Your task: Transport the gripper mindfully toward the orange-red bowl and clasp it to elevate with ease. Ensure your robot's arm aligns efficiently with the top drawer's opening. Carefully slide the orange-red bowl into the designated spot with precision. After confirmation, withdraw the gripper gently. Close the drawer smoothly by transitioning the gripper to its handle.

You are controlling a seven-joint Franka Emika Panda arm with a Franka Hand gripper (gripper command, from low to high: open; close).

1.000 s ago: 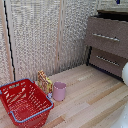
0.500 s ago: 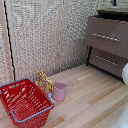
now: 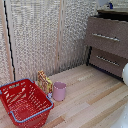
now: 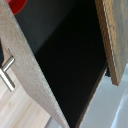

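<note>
Nothing in the room but the arm has moved since a moment ago; only a bit of the white arm (image 3: 125, 74) and a blue fingertip show at the exterior view's right. The orange-red bowl (image 4: 16, 5) sits inside the open top drawer (image 4: 35, 70), near the handle (image 4: 6, 72). Only the pincer's blue tip is in sight, so I cannot tell how it stands.

Pale slatted wall panels (image 3: 45, 35) behind – light wood-plank floor (image 3: 95, 100), evenly lit.

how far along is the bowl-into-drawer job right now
Looks done: a sliver of the orange-red bowl shows at the edge of the dark open inside of the top drawer, seemingly delivered. I cannot tell whether it is released. In hand: unclear; only the gripper's blue tip and a bit of the arm show. Left: pushing the drawer shut by its handle.
</note>
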